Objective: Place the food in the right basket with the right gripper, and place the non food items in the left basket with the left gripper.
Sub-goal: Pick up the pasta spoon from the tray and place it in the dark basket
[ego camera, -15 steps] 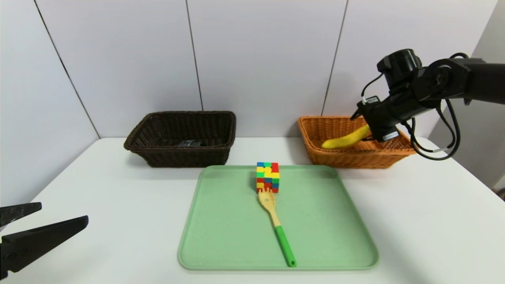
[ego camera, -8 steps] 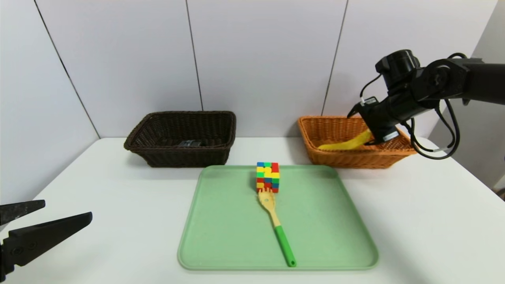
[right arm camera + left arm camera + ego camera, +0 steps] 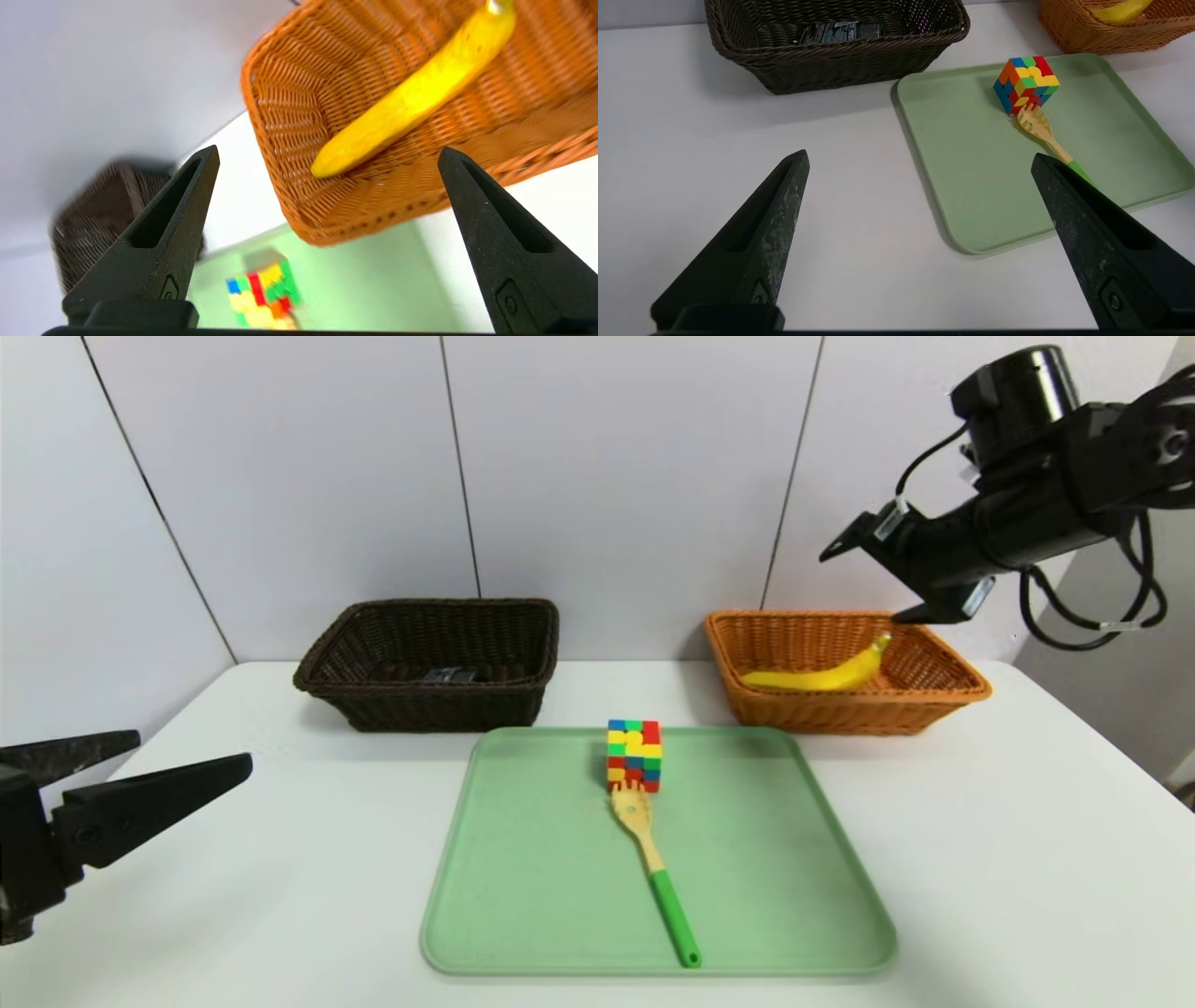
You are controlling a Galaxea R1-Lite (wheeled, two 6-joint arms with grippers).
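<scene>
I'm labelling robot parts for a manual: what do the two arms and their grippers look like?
Both are all black. The right gripper sits on a bulky jointed arm with looping black cables and small white stickers. Each gripper, including the left gripper, has two flat, tapered, pointed fingers with scuffed surfaces.

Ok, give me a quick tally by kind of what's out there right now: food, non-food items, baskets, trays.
Food: 1, the banana in the orange basket.
Non-food items: 3, the puzzle cube and fork on the tray, plus a dark item in the brown basket.
Baskets: 2.
Trays: 1, green tray.
Total: 7.
</scene>
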